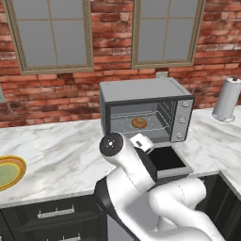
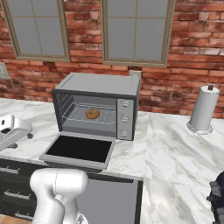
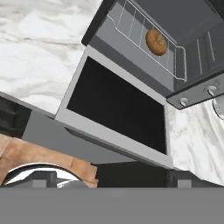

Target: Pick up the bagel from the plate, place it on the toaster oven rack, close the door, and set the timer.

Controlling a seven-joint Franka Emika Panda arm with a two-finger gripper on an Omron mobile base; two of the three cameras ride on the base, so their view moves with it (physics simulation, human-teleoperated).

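Observation:
The bagel [image 1: 138,123] [image 2: 92,114] [image 3: 155,41] lies on the toaster oven rack [image 1: 153,125] [image 2: 76,114] [image 3: 131,26] inside the open oven. The door [image 1: 165,159] [image 2: 81,148] [image 3: 113,105] hangs down flat over the counter edge, dark glass facing up. My gripper [image 3: 111,180] is open with nothing between its fingers. It sits above the counter left of the door and looks down at the door and the oven mouth. The white hand [image 2: 12,127] shows left of the door. The plate [image 1: 8,172] rests at the counter's far left with nothing on it.
Three knobs [image 1: 180,120] [image 2: 125,118] run down the oven's right panel. A paper towel roll [image 1: 227,100] [image 2: 203,109] stands on the marble counter to the right. Dark cabinet drawers [image 1: 52,214] sit below the counter. A brick wall with windows is behind.

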